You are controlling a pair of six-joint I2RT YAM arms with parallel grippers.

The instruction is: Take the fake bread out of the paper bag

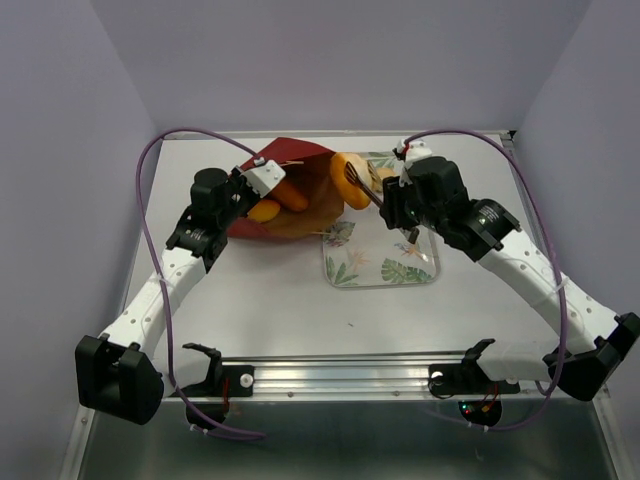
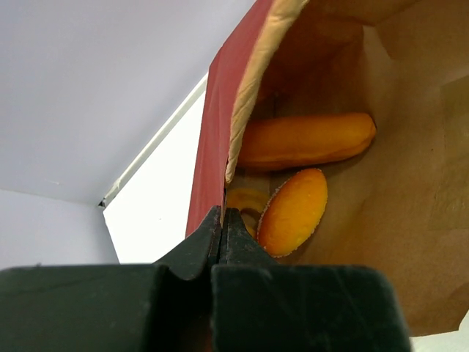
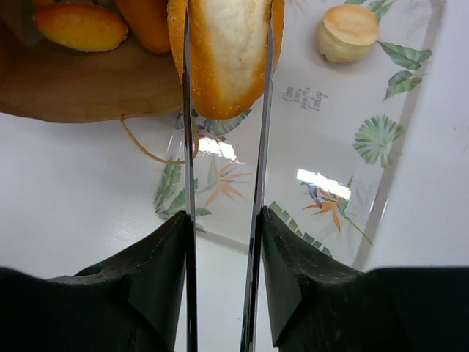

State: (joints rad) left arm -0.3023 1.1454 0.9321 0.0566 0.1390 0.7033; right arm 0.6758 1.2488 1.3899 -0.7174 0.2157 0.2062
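My left tool (image 2: 222,220) is pinching the rim of the paper bag (image 2: 212,132), a long loaf (image 2: 304,139) and a bun (image 2: 293,211) lying inside. My right tool (image 3: 226,44) is clamping a second loaf (image 3: 227,70) over the leaf-patterned tray's (image 3: 352,183) edge

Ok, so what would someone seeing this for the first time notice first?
Probably the dark red paper bag lying open on its side at the far middle of the table. The left end effector pinches its rim, and orange bread pieces show inside. Beside it, the right end effector clamps an oblong loaf over the edge of the leaf-patterned tray, where one pale piece sits.
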